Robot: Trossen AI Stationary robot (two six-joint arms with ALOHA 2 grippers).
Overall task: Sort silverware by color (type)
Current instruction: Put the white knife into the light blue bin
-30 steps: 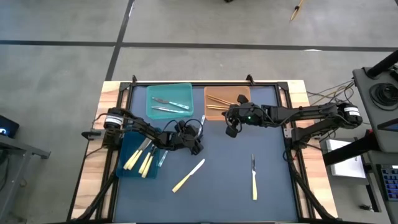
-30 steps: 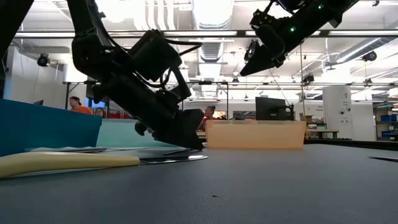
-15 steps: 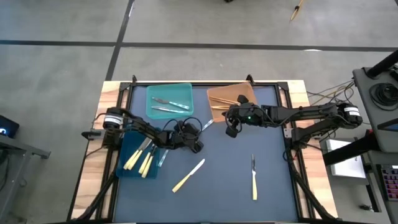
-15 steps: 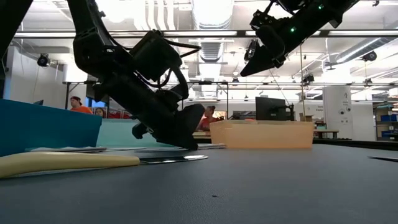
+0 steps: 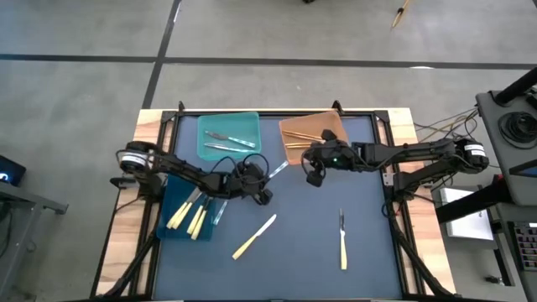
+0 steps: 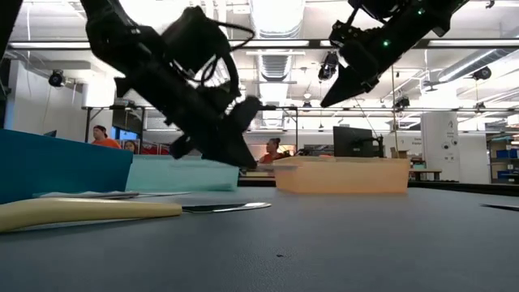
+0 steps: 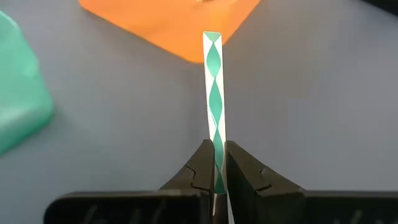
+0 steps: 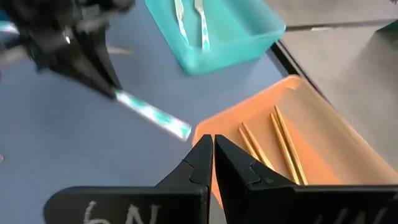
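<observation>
Left end effector [image 7: 216, 163]: pinched shut on a silvery, teal-reflecting utensil [image 7: 214, 99], which juts forward over the counter [image 5: 319, 252] between the teal bin [image 5: 229, 137] and the orange bin [image 5: 312, 134].
Slip risk: the grip is on the inner part of a slim, slick handle, so a quick swing could twist it loose before the teal bin.
Wrong-bin risk: the free end points at the orange bin's corner; a release here would mix types.
Right end effector [image 8: 213, 154]: fingers nearly together, holding nothing, hovering at the orange bin's near corner, close to the utensil's free end; the two could touch.
Left to sort: two pale yellow knives on the open counter and a teal utensil by the blue bin.
</observation>
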